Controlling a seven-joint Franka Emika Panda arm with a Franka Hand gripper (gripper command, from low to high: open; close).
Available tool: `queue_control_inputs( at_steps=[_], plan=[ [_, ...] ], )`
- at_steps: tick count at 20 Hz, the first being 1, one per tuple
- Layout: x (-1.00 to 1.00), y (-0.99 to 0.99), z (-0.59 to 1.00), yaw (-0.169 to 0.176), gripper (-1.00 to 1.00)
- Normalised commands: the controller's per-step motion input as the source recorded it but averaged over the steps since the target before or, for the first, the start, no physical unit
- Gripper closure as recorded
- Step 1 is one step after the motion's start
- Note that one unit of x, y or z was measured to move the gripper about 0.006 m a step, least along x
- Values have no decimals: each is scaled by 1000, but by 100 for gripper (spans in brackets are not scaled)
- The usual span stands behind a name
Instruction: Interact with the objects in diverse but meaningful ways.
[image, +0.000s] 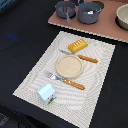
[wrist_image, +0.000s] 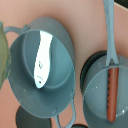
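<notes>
A striped beige placemat (image: 65, 67) lies on a black table (image: 20, 35). At its middle sits a round tan plate (image: 68, 66), flanked by an orange-handled fork (image: 66, 80) and an orange-handled knife (image: 80, 56). The golden scored bread loaf (image: 77, 46) lies just beyond the plate, and the pale blue-white carton (image: 46, 93) stands upright near the mat's closer edge.

Farther back, a pinkish-brown board (image: 90, 25) carries grey cookware. In the wrist view, a wide grey two-handled pot (wrist_image: 42, 70) holds the small white speckled piece (wrist_image: 42, 61) (fish-shaped, lying flat on the bottom). Just beside it, the grey long-handled saucepan (wrist_image: 102, 95) holds the thin red-brown sausage (wrist_image: 113, 95), which lies in line with the handle.

The gripper appears in neither view, so I cannot tell whether its fingers are spread or pressed together.
</notes>
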Motion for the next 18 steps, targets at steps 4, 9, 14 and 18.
queue_control_inputs(
  at_steps=[4, 9, 14, 18],
  plan=[
    [89, -114, 114, 195, -100],
    [99, -147, 58, 198, -100],
    [94, -158, 26, 197, -100],
    [104, -175, 0, 199, -100]
  ],
)
